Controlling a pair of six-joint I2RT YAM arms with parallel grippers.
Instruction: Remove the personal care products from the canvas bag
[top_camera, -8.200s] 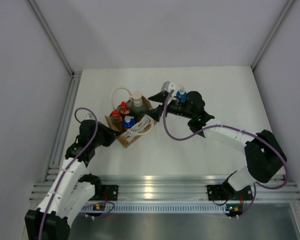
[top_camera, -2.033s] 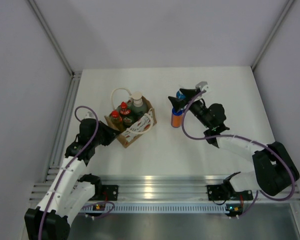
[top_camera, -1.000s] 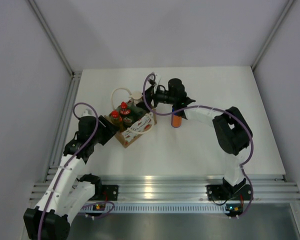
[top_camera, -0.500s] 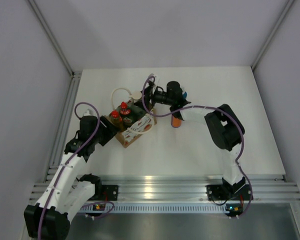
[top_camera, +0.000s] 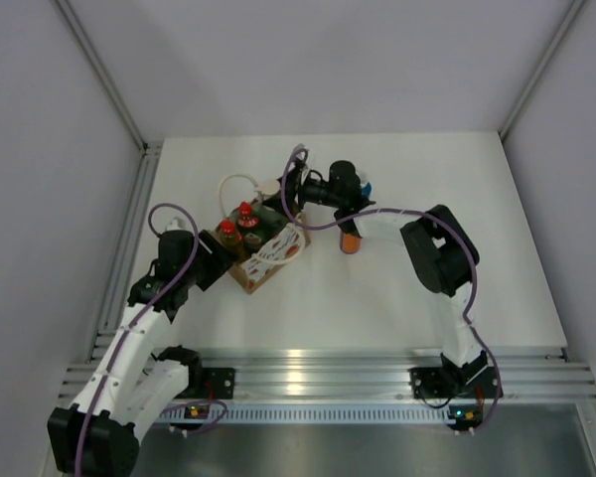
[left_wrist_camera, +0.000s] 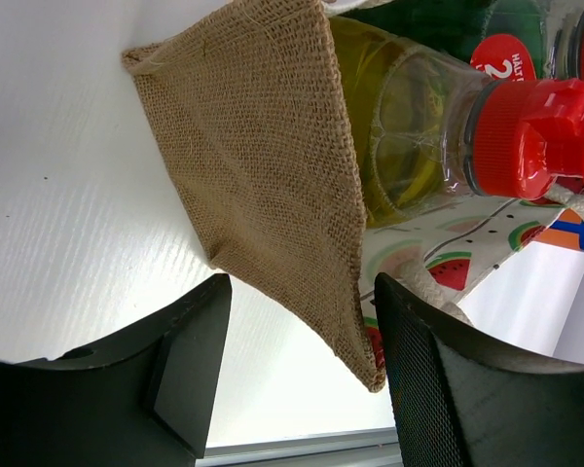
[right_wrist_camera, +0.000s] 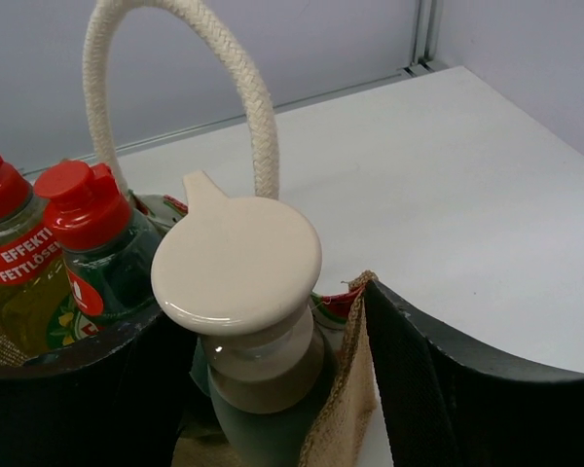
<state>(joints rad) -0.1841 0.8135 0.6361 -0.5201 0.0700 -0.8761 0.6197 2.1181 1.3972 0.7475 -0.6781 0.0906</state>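
The canvas bag (top_camera: pixel 263 256) stands left of centre and holds a grey-green pump bottle (right_wrist_camera: pixel 238 263), a dark green bottle (right_wrist_camera: pixel 117 277) and a yellow-green bottle (left_wrist_camera: pixel 409 146), both red-capped. My right gripper (top_camera: pixel 281 191) is open and straddles the pump bottle's neck, with the bag's burlap rim (right_wrist_camera: pixel 346 389) against the inside of its right finger. My left gripper (left_wrist_camera: pixel 307 287) is open around the bag's lower left corner, and its right finger touches the cloth. Out of the bag, an orange bottle (top_camera: pixel 349 240) stands on the table and a blue bottle (top_camera: pixel 364 186) peeks from behind the right arm.
One white rope handle (right_wrist_camera: pixel 243 97) loops up just behind the pump bottle, and another lies over the bag's printed side (top_camera: pixel 278 250). A metal rail (top_camera: pixel 129 238) runs along the table's left edge. Walls close in on three sides.
My right gripper has slid a little left from beside the orange bottle, come over the pump bottle, and its jaws have narrowed. The left gripper has hardly moved.
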